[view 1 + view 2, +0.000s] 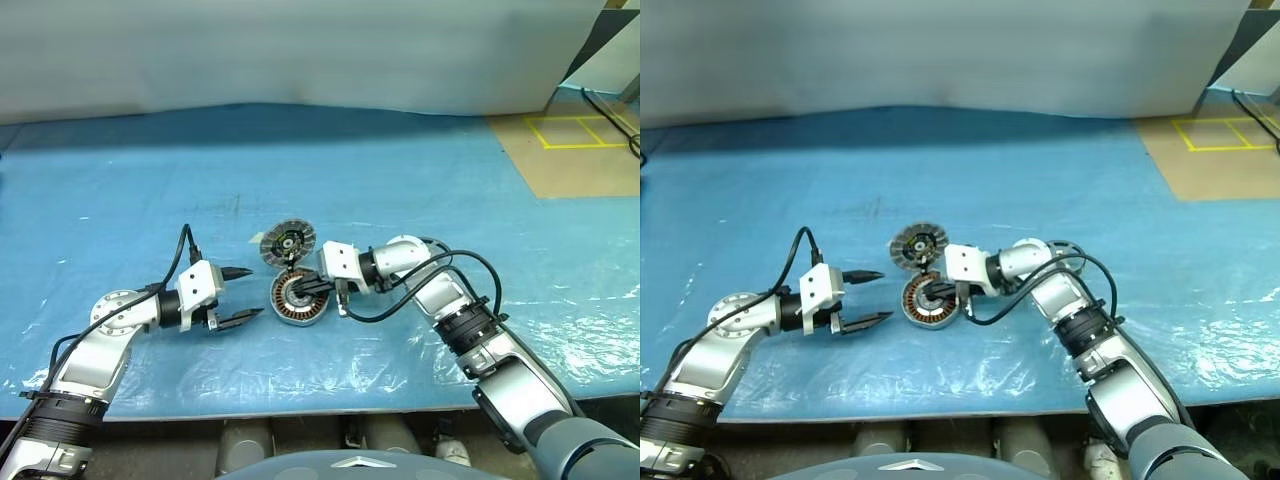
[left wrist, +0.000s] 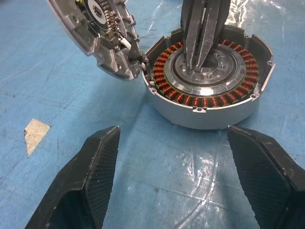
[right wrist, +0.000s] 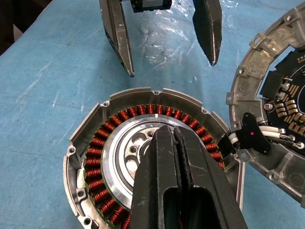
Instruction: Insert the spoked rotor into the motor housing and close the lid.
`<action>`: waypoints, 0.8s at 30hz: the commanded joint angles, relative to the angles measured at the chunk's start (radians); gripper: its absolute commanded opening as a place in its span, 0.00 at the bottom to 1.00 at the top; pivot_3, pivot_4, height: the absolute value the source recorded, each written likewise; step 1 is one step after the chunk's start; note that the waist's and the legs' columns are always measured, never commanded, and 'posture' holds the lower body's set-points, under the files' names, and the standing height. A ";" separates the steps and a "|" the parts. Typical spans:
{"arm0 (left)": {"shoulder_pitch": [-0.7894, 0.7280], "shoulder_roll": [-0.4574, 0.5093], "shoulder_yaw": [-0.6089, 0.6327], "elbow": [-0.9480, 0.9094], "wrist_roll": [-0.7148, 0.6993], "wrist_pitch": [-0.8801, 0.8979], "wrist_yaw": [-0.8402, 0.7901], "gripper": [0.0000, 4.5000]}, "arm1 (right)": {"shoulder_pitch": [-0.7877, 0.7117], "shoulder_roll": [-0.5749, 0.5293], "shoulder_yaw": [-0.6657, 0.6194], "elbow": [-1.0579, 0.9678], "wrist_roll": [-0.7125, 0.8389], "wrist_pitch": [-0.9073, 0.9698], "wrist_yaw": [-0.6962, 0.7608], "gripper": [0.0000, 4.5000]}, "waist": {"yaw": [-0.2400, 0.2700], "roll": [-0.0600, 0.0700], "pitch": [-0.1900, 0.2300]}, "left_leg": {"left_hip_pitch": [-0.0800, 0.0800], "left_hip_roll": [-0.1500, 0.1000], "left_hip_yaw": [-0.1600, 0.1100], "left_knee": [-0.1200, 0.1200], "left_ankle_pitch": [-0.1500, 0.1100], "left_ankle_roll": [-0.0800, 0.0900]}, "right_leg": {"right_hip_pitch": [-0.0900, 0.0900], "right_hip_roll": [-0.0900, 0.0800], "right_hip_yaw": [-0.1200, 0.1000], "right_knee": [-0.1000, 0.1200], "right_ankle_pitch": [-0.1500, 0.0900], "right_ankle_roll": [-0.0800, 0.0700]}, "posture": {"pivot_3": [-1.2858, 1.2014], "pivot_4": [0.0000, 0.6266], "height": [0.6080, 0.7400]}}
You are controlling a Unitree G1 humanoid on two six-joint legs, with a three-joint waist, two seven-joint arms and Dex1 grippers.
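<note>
Covering the table, a blue sheet meets a pale wall; left hand open, right hand closed.

Both arms are built of rounded silver-grey shells joined by black ribbed collars; each wrist carries a white boxy block ahead of a black ring; a thin black cable loops from the forearm to that block on either side; the left pincer has two black tapered fingers with finely textured inner pads; the right pincer shows glossy black fingers, narrow and slotted.
</note>
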State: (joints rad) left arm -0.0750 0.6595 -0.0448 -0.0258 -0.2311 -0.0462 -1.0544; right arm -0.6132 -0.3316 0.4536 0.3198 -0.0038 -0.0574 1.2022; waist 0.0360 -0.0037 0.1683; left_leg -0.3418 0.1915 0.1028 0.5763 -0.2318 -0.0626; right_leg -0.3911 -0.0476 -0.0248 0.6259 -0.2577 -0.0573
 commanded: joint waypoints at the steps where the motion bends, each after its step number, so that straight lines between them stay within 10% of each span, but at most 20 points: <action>1: 0.002 0.008 0.014 -0.032 -0.012 -0.008 0.002 0.83 | 0.006 0.005 0.032 0.039 -0.037 -0.017 -0.002 0.01 | -0.002 0.000 0.000 | 0.000 0.000 0.000 0.000 0.000 0.000 | 0.000 0.000 0.000 0.000 0.000 0.000 | 0.52 0.24 1.00; 24: -0.006 0.006 0.013 -0.011 -0.006 -0.016 0.002 0.83 | 0.073 -0.088 0.068 -0.037 -0.082 0.014 -0.004 0.01 | 0.005 0.000 -0.001 | 0.007 0.000 0.000 0.000 -0.001 -0.002 | 0.006 0.000 0.000 -0.001 0.000 -0.001 | 0.52 0.24 1.00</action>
State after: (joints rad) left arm -0.0752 0.6595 -0.0448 -0.0227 -0.2305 -0.0472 -1.0543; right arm -0.5741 -0.3899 0.4800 0.2523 -0.0183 -0.0807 1.1939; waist 0.0410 -0.0032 0.1677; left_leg -0.3353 0.1919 0.1029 0.5761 -0.2331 -0.0646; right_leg -0.3852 -0.0480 -0.0247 0.6245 -0.2572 -0.0586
